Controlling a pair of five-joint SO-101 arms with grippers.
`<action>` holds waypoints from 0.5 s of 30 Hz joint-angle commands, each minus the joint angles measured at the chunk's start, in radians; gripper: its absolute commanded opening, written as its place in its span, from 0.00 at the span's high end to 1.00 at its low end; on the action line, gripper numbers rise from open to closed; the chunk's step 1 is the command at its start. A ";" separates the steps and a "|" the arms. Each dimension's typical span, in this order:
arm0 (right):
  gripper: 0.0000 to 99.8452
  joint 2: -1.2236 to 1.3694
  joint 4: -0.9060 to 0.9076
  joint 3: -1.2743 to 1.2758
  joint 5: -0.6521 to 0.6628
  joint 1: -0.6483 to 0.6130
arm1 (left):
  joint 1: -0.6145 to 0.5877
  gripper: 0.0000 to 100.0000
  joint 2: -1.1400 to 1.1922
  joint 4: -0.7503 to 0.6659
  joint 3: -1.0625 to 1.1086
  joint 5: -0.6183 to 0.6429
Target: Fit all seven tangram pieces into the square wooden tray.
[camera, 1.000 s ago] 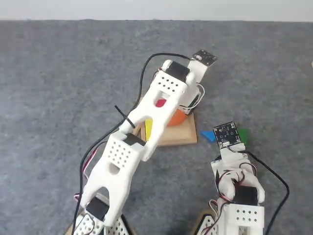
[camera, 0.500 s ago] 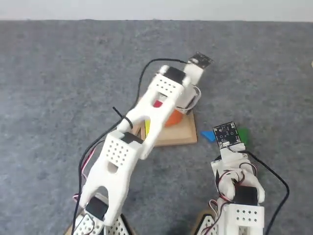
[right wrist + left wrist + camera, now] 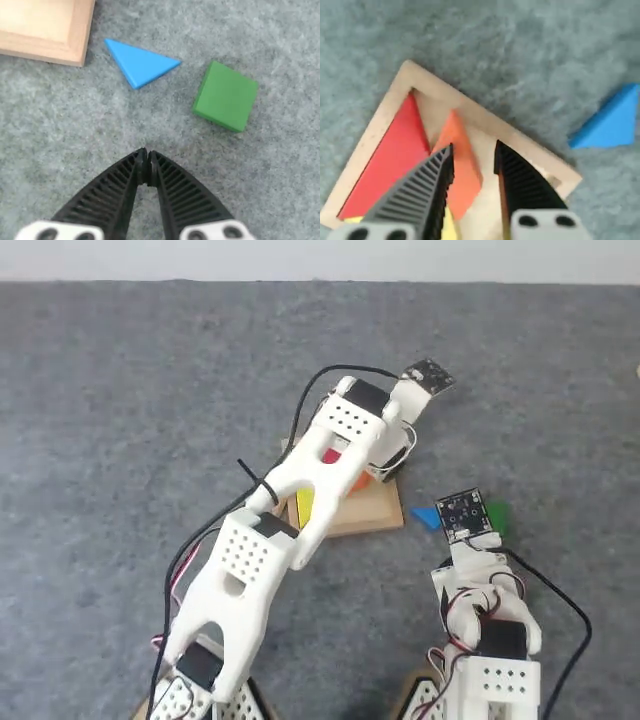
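Observation:
The square wooden tray (image 3: 485, 117) lies on grey carpet and holds a red triangle (image 3: 390, 160), an orange piece (image 3: 462, 167) and a yellow piece (image 3: 449, 231). My left gripper (image 3: 473, 147) hangs open over the tray, its fingers on either side of the orange piece, which lies flat below. From above, the left arm (image 3: 350, 420) covers most of the tray (image 3: 375, 512). A blue triangle (image 3: 140, 64) and a green square (image 3: 226, 95) lie on the carpet beside the tray. My right gripper (image 3: 146, 157) is shut with nothing in it, just short of both.
Grey carpet runs on all sides of the tray. In the high view the blue triangle (image 3: 425, 517) and green square (image 3: 497, 515) sit right of the tray, partly under the right arm's wrist (image 3: 467, 513). A pale wall edges the far side.
The left arm's wrist swung slightly back and left, then came forward to the right over the tray. The orange piece now shows less under it. The right arm stayed still.

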 commanded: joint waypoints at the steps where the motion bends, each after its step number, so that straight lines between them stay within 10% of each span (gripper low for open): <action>1: 0.99 -0.012 0.002 0.015 0.009 -0.002 | -0.008 0.87 -0.104 0.032 -0.038 -0.006; 15: 0.99 -0.012 0.002 0.015 0.009 -0.002 | -0.083 0.87 -0.123 0.058 -0.001 -0.034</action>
